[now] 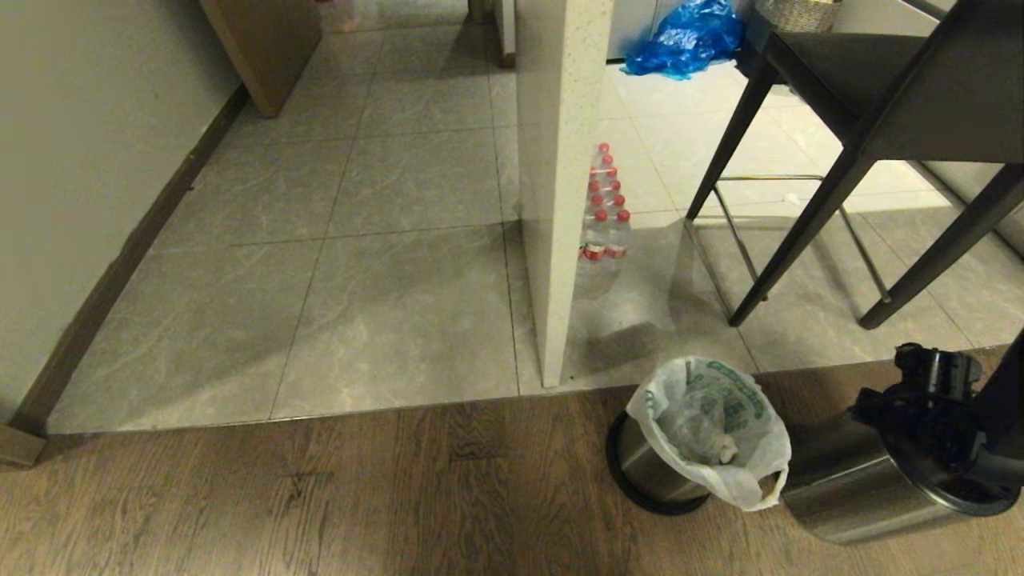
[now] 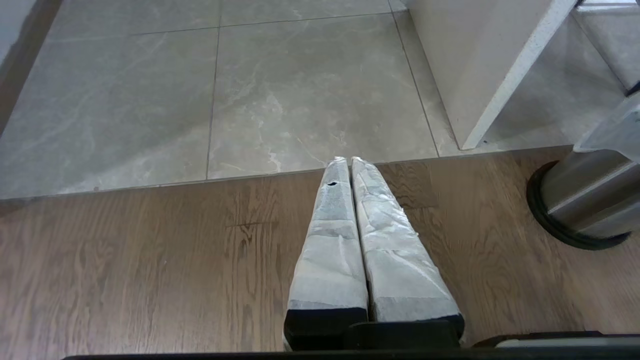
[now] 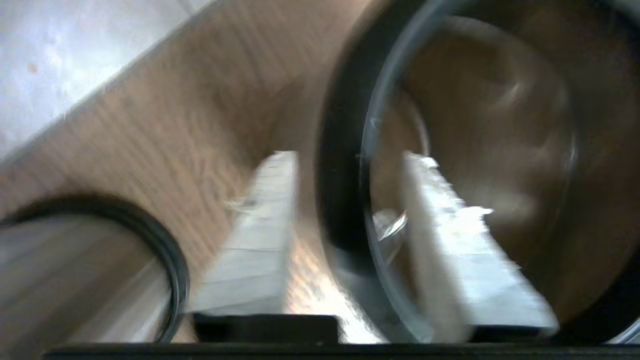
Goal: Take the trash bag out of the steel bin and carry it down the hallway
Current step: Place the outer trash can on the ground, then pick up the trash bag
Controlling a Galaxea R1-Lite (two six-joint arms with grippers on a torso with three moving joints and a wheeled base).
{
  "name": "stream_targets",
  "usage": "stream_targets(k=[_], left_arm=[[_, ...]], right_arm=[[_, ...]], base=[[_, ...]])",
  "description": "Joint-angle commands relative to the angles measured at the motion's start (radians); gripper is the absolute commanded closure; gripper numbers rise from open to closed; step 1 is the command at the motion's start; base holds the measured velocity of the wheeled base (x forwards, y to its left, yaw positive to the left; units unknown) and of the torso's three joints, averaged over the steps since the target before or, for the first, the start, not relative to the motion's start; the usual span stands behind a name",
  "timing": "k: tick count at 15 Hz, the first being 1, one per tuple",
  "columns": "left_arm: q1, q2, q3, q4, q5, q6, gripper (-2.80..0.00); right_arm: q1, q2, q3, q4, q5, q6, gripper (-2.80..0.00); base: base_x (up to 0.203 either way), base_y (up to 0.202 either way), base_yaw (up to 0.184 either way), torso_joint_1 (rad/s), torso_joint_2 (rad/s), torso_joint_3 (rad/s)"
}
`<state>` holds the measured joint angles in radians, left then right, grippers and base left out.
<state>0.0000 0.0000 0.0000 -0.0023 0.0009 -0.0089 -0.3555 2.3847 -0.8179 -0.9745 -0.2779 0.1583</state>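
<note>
The steel bin (image 1: pixel 652 472) stands on the wood floor (image 1: pixel 320 496) with the trash bag (image 1: pixel 712 432) in it. A second bin (image 1: pixel 864 488) lies tipped just right of it. Bottles (image 1: pixel 604 216) stand behind, beside the partition (image 1: pixel 560 184).

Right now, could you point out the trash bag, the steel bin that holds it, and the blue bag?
trash bag (image 1: pixel 740 448): head view, its draped white side.
steel bin (image 1: pixel 640 464): head view, its brushed steel wall.
blue bag (image 1: pixel 688 36): head view, its crumpled middle.

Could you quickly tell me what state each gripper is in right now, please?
Left gripper: shut, holding nothing, above the wood floor.
Right gripper: open, empty, straddling a bin rim.
</note>
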Motion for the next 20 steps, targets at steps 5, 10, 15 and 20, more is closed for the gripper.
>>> stream_targets(k=[5, 10, 15, 20], left_arm=[[0.0, -0.002, 0.0, -0.001, 0.001, 0.0, 0.0], [0.0, -0.002, 0.0, -0.001, 0.001, 0.0, 0.0], [0.0, -0.002, 0.0, -0.001, 0.001, 0.0, 0.0], [0.0, -0.002, 0.0, -0.001, 0.001, 0.0, 0.0]], right_arm=[[0.001, -0.165, 0.031, 0.034, 0.003, -0.003, -2.8], [0.105, -0.578, 0.121, 0.44, 0.042, 0.029, -2.8], [0.298, -0.734, 0.169, 0.639, 0.039, 0.046, -2.8], [0.405, -0.723, 0.17, 0.713, -0.001, -0.001, 0.0]], base=[[0.0, 0.0, 0.0, 0.0, 0.0, 0.0], [0.0, 0.0, 0.0, 0.0, 0.0, 0.0], [0.0, 0.0, 0.0, 0.0, 0.0, 0.0], [0.0, 0.0, 0.0, 0.0, 0.0, 0.0]])
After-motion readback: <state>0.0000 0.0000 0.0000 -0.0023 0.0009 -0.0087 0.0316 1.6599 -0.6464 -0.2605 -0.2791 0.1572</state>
